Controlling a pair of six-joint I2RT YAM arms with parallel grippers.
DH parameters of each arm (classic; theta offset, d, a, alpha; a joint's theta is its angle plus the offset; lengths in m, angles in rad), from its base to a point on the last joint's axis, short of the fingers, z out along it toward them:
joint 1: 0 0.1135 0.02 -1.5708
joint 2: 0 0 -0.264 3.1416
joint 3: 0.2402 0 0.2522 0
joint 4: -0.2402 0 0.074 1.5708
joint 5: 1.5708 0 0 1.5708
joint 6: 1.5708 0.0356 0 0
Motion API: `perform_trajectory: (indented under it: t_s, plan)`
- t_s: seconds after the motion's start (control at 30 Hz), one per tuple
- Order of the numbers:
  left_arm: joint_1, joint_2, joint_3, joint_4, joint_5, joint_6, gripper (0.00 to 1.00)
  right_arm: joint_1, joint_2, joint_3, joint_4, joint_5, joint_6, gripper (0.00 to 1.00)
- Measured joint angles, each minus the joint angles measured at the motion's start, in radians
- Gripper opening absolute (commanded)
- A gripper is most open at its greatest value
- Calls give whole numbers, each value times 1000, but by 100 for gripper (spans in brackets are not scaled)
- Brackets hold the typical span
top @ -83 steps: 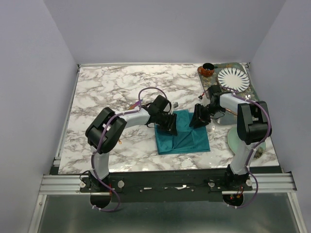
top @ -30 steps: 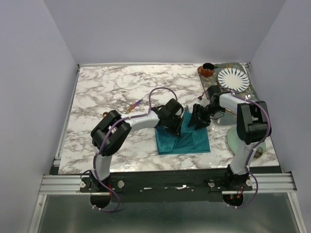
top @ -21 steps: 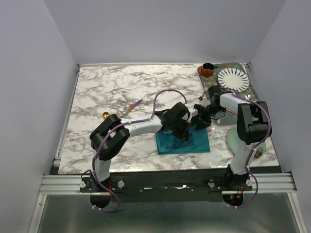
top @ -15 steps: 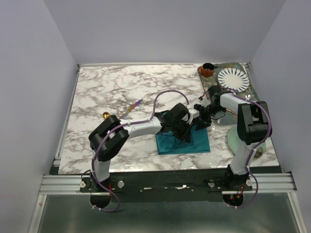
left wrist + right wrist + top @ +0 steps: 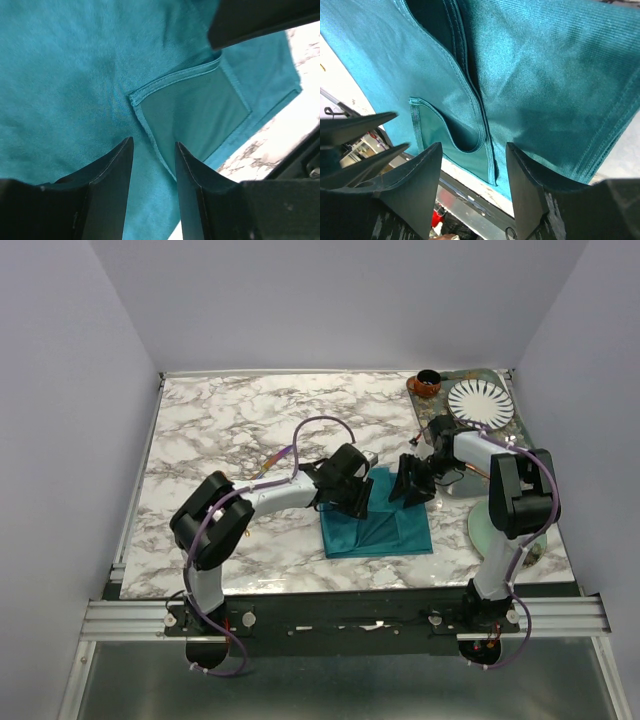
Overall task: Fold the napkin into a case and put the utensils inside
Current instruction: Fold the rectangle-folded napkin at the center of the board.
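A partly folded teal napkin (image 5: 385, 522) lies flat on the marble table (image 5: 220, 420), right of centre and nearer the near edge than the far one, with 2 robot arms bent over its far side. The left arm reaches across from its base, elbow low over the table, and its tool (image 5: 352, 494) hovers over the napkin's far left corner; the wrist view shows the fingers parted with only cloth below and nothing between them. The right arm doubles back from the right edge and points its tool (image 5: 411, 484) down at the far right part of the cloth, jaws likewise standing apart and gripping nothing. The cloth looks light, limp and slightly sheened, likely to slide and sag when lifted, so a pinch on a stitched hem or a corner would hold best. A hemmed flap (image 5: 192, 112) turned over on top, seen from the left wrist, offers 1 such edge.
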Motion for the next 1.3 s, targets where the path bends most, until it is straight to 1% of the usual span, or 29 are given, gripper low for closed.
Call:
perform_trajectory:
  t_s: [0.2, 0.3, 0.33, 0.4, 0.43, 0.53, 0.67, 0.87, 0.93, 1.0, 1.1, 1.13, 1.2, 1.23, 1.3]
  plan:
    - [-8, 64, 13, -12, -6, -17, 48, 0, -17, 0, -11, 0, 0, 62]
    - [-7, 83, 31, -17, -6, -22, 37, -1, -20, 0, -15, 0, 0, 62]
    - [-7, 89, 37, -18, -5, -26, 28, -1, -21, 0, -16, 0, 0, 62]
    - [-8, 98, 45, -18, -4, -30, 19, -2, -23, 0, -20, 0, 0, 62]
    - [-8, 102, 47, -18, -3, -34, 10, -2, -23, 0, -21, 0, 0, 62]
    - [-8, 109, 51, -18, 4, -39, 0, -6, -23, 0, -27, 0, -2, 62]
    - [-13, 109, 60, -17, 14, -41, 0, -20, -23, 3, -39, 0, -8, 62]
    - [-49, 99, 63, -5, 15, -31, 0, -32, -27, 3, -44, -1, -13, 62]
    - [-75, 85, 63, 7, 15, -17, 6, -35, -29, 3, -44, 0, -16, 62]
    - [-97, 74, 63, 19, 19, -4, 10, -38, -29, 4, -45, 0, -18, 62]
    - [-131, 69, 63, 41, 42, 21, 23, -43, -29, 5, -48, -1, -20, 63]
    - [-136, 69, 63, 45, 45, 25, 35, -45, -29, 5, -49, 0, -22, 63]
    - [-151, 69, 63, 55, 60, 42, 45, -48, -31, 6, -49, 0, -25, 63]
    - [-159, 68, 63, 58, 68, 51, 52, -48, -32, 6, -49, 0, -26, 63]
    - [-166, 66, 63, 62, 83, 64, 55, -48, -34, 6, -49, -1, -26, 63]
